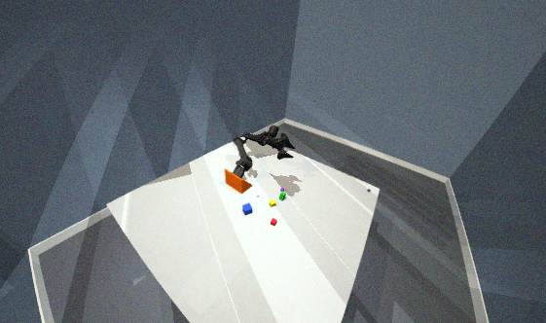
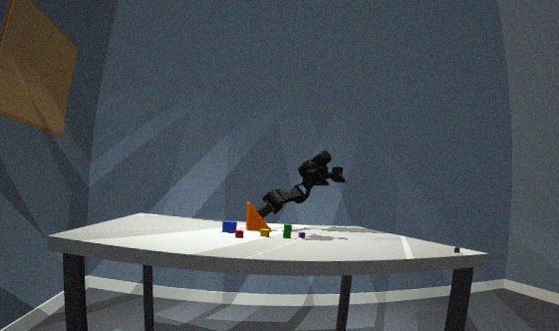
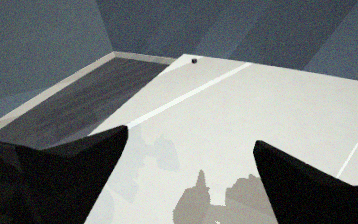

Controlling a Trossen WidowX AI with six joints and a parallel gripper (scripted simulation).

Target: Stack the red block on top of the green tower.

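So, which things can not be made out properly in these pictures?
- Small red cube block: absent from the wrist view, which faces away toward the far corner of the white table.
- Green block tower: too small in the top and exterior views to count its blocks.
- Black arm base: hidden behind the orange wedge in the exterior view.
- Black gripper fingers: roots cut off by the wrist view's lower edge.
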